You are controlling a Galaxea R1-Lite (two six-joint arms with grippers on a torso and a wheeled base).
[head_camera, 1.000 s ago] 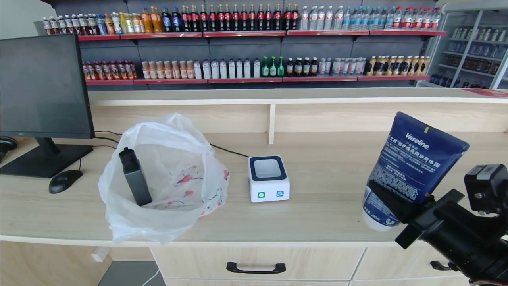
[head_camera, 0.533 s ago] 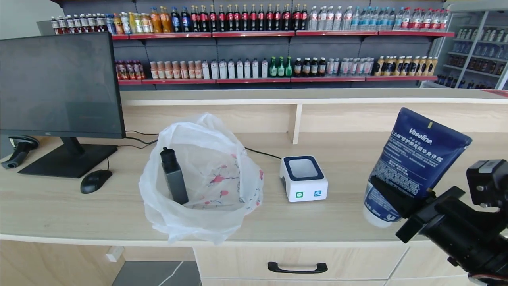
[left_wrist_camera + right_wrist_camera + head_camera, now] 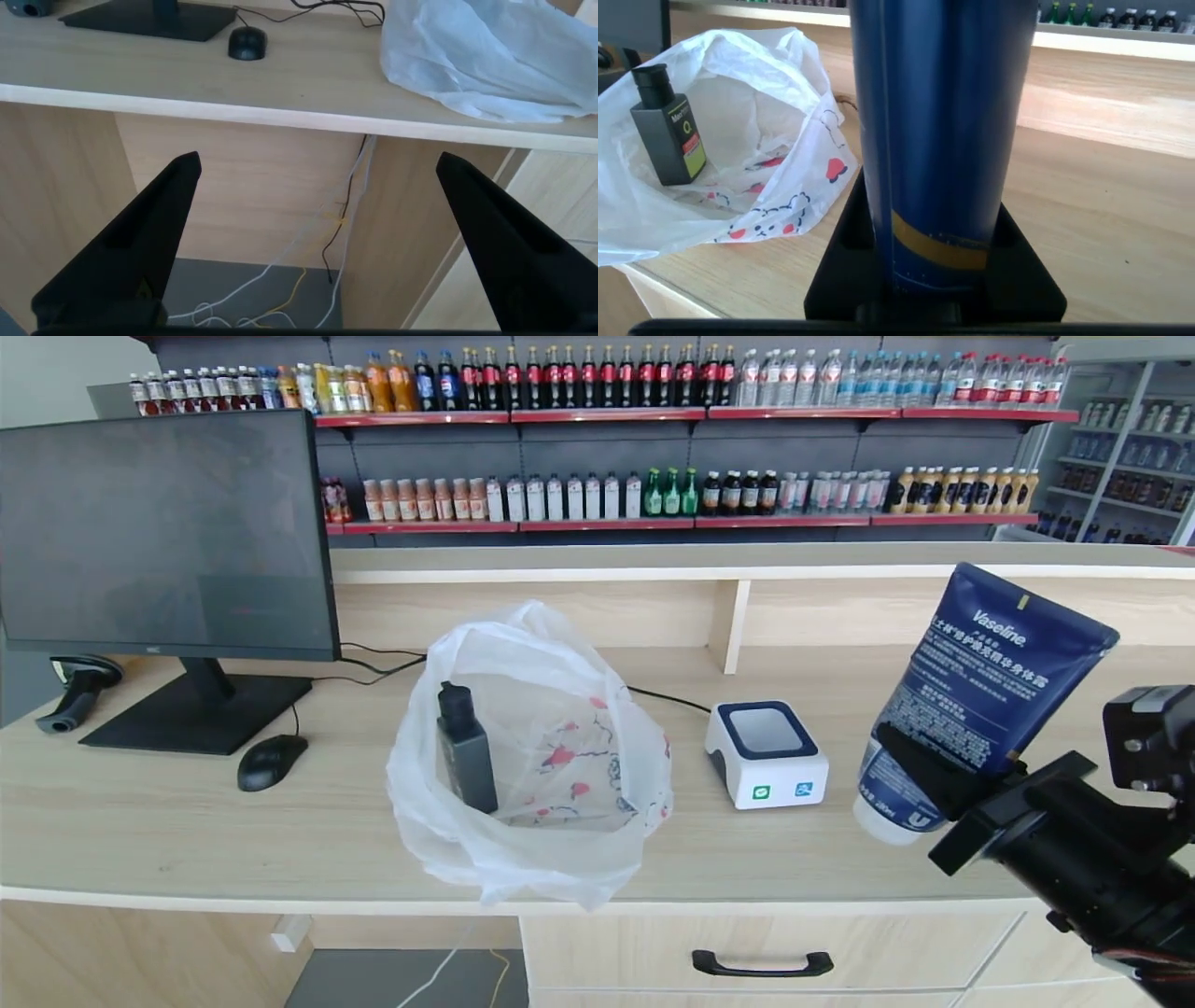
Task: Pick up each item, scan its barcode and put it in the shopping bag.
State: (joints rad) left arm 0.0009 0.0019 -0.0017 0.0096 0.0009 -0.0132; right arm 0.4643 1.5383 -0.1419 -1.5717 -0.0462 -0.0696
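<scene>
Left gripper [image 3: 318, 163]: fingers spread wide, nothing in them, sitting higher than the counter [image 3: 187, 840] top, out of play.

On top, from the left: monitor [image 3: 168, 532], mouse [image 3: 271, 763], then the shopping bag [image 3: 560, 854]. Its mouth is open and a dark bottle [image 3: 465, 751] leans inside near its left wall. The scanner box [image 3: 766, 754] sits just right of the bag, window up. Far right, the blue tube [image 3: 990, 691] is held off the counter, right of the scanner, cap end down, tilted. Right gripper [image 3: 920, 775] is pinched on it low, near the cap.

Risks as I see them:
- The grip is at one end, so most of the tube is cantilevered. A quick wrist turn could let it swivel or slip.
- I can't tell where the barcode is. If it doesn't face the window, there's no read.
- The scanner looks light and sits close to the bag. A low pass could knock it.
- The bag is thin film, sagging at the counter's front edge. If the tube catches the rim it could fold the mouth shut, drag the bag off, or tip the bottle.
</scene>
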